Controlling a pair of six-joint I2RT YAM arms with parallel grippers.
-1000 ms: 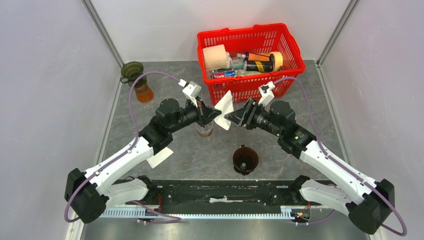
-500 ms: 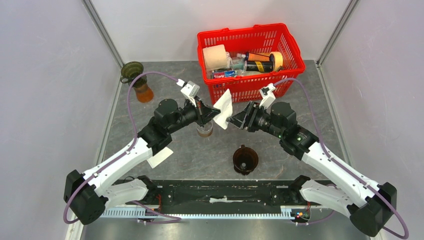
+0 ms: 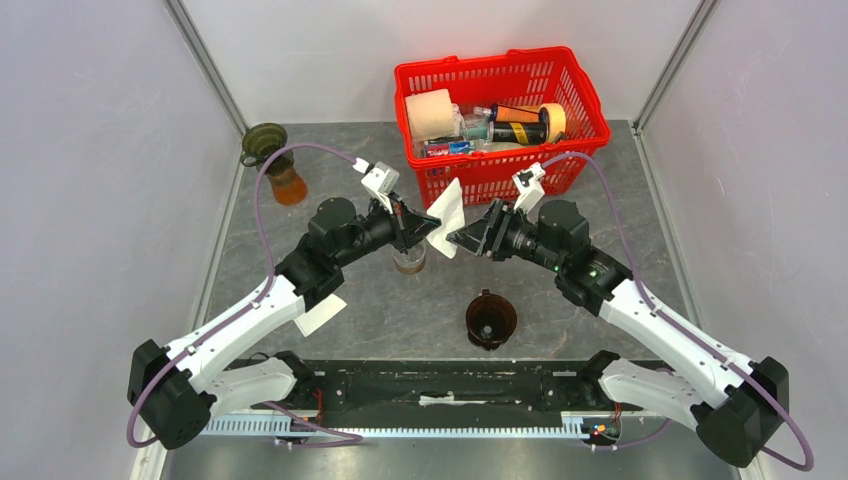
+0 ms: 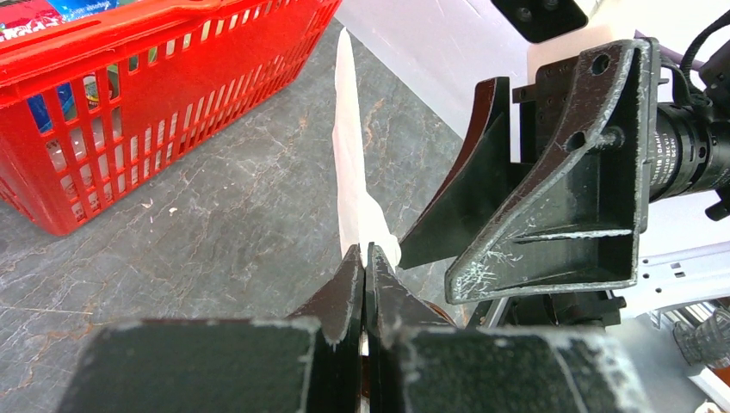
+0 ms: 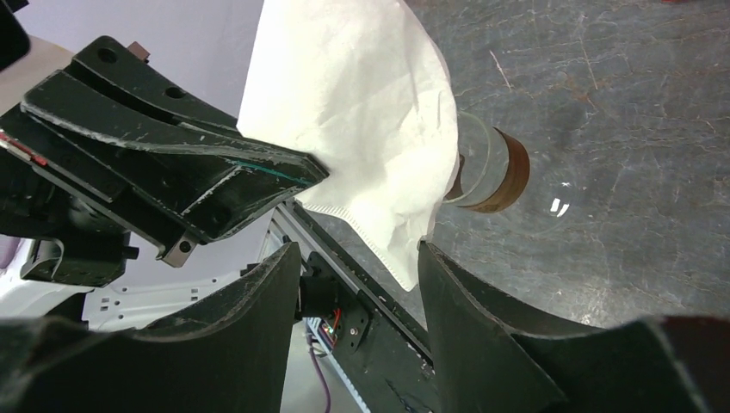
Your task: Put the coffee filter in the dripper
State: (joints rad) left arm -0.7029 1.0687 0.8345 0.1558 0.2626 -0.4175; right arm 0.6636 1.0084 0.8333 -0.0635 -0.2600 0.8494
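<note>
A white paper coffee filter [image 3: 447,214] hangs in the air above the table's middle, pinched at its edge by my left gripper [image 3: 432,227], which is shut on it. The left wrist view shows the filter [image 4: 349,163] edge-on, rising from the closed tips of that gripper [image 4: 366,251]. My right gripper [image 3: 458,238] faces it with its jaws open. In the right wrist view the lower corner of the filter [image 5: 361,112] lies between those open jaws [image 5: 357,258], beside the right fingertip [image 5: 430,258]. The dark brown dripper [image 3: 491,319] stands alone on the table, nearer the arm bases.
A red basket [image 3: 480,176] of bottles and rolls stands at the back. A small glass with a brown band [image 3: 408,262] sits under the grippers. An olive funnel on an amber jar [image 3: 270,150] is at the back left. A white paper [image 3: 320,315] lies under the left arm.
The right gripper backed off slightly, then came in again to the filter's lower corner. The left gripper and filter have barely moved.
</note>
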